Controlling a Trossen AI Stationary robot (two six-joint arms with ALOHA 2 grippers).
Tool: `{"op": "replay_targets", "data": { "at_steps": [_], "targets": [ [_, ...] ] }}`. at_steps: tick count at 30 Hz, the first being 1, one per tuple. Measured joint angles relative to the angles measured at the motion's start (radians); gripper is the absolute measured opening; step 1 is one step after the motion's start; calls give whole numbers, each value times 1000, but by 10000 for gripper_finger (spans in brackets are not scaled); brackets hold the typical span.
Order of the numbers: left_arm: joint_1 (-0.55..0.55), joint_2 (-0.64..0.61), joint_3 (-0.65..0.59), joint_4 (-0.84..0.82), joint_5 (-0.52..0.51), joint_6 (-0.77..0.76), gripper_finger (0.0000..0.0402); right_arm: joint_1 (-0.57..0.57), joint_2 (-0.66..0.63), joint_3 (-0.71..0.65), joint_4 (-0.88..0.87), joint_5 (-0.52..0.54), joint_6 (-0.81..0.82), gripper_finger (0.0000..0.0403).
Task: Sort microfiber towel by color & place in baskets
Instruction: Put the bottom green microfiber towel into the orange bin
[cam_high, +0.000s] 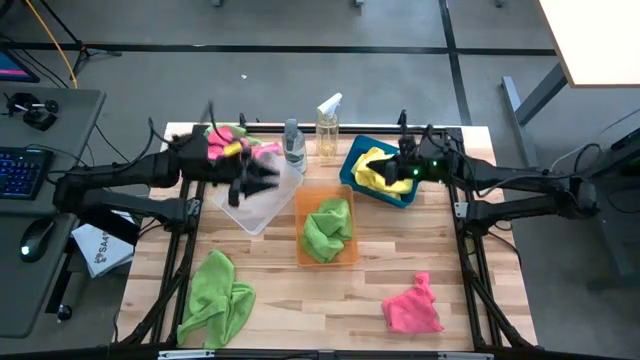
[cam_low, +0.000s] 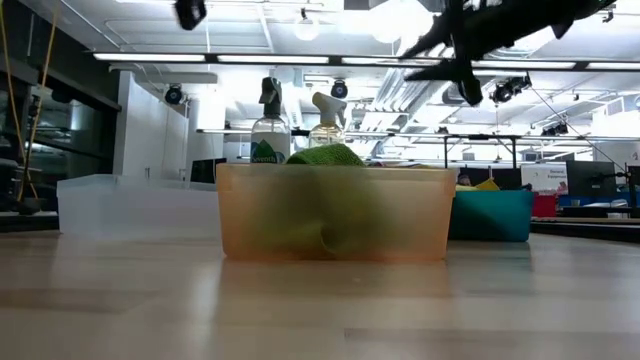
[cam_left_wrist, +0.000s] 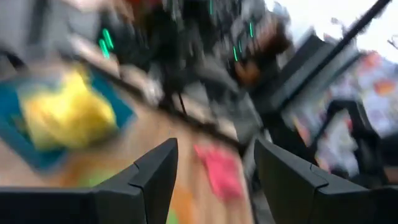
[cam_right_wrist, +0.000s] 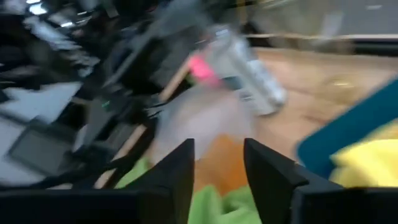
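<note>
We count three baskets on surface (cam_high: 290, 310): clear basket (cam_high: 262, 205), orange basket (cam_high: 325, 232), blue basket (cam_high: 385, 175). Towels: pink cloth (cam_high: 228, 140), perhaps more than one, at clear basket; one yellow cloth (cam_high: 375, 168) in blue; one green cloth (cam_high: 327, 228) in orange. Loose on surface: green towel (cam_high: 217, 298), pink towel (cam_high: 412, 306). Two spray bottles (cam_high: 310, 135). Left gripper (cam_high: 248, 183) parted, empty, over clear basket; right gripper (cam_high: 405, 165) parted, empty, over blue.
</note>
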Motion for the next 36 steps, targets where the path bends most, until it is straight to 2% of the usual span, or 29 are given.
{"op": "replay_targets", "data": {
  "at_steps": [4,8,12,17,25,29,36],
  "targets": [
    [-199,22,0,-227,-1,-82,199,92,17,0,49,45,-1,174],
    [-443,94,0,-409,-30,-186,199,121,17,0,46,69,-18,201],
    [-655,203,0,-523,-31,-279,199,117,15,0,50,72,-39,217],
    [-845,346,0,-533,-35,-412,199,98,15,0,48,72,-63,225],
    [-1021,519,0,-528,-66,-561,199,78,15,0,35,74,-92,225],
    [-1044,582,0,-525,-110,-604,199,71,15,0,33,76,-95,225],
    [-1048,702,1,-525,-103,-617,199,71,14,0,23,76,-98,225]
  ]
}}
